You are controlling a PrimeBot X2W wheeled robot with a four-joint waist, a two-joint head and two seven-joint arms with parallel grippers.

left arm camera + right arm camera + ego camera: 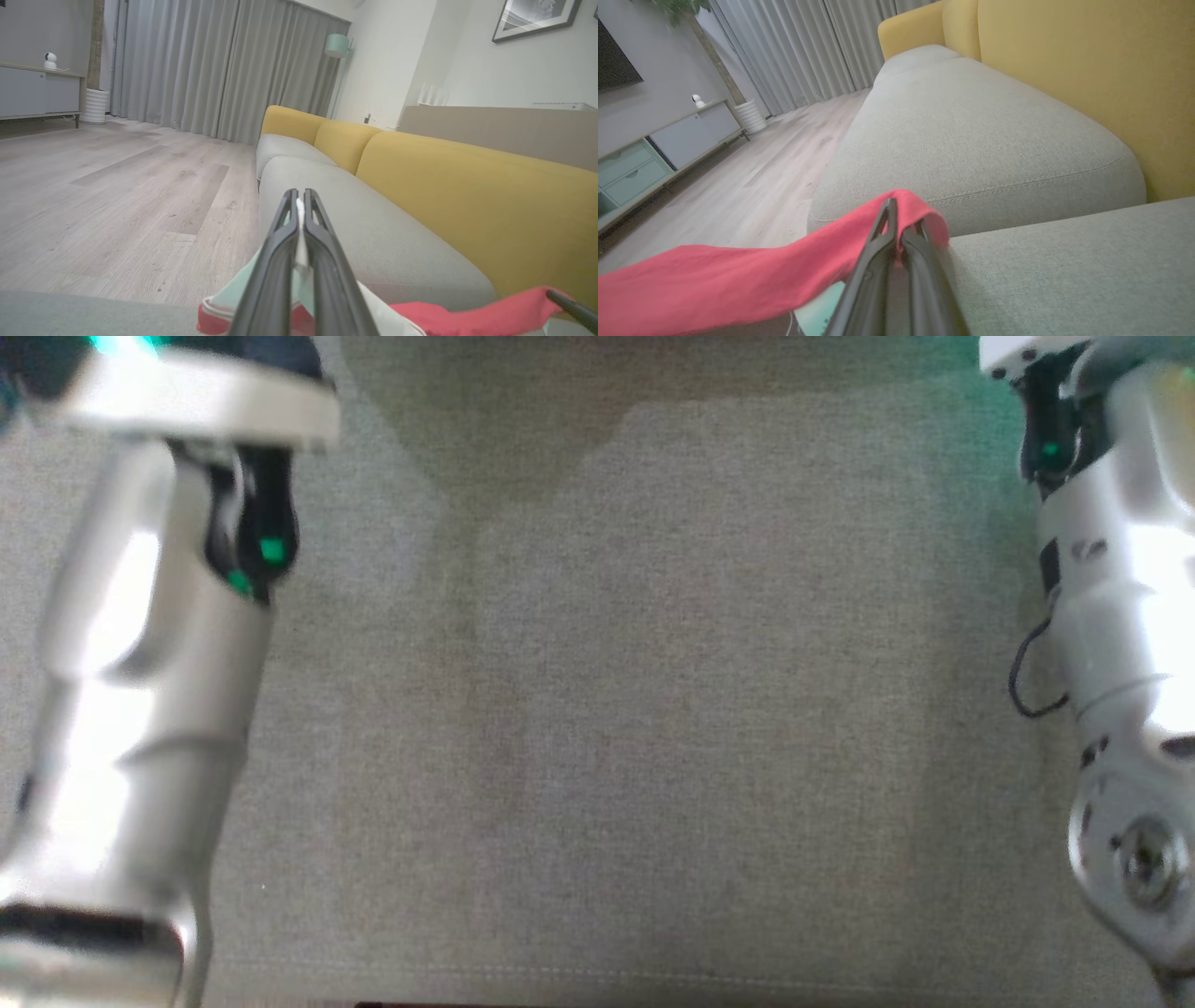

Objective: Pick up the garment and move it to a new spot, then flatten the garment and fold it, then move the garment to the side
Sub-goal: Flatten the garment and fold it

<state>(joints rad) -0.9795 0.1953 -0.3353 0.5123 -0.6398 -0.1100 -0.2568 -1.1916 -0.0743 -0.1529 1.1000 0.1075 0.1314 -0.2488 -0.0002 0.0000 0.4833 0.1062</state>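
The big sofa (994,140) has a grey seat and a yellow back. The red and pale green garment (714,280) is stretched in the air near the seat. The left end effector (300,193) pinches one edge tight. The right end effector (903,218) pinches the other.

Left end effector (300,195), right end effector (903,220): both pinched closed.

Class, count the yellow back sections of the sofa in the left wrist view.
3: far section by the curtains, middle section, large near section. More may be hidden.
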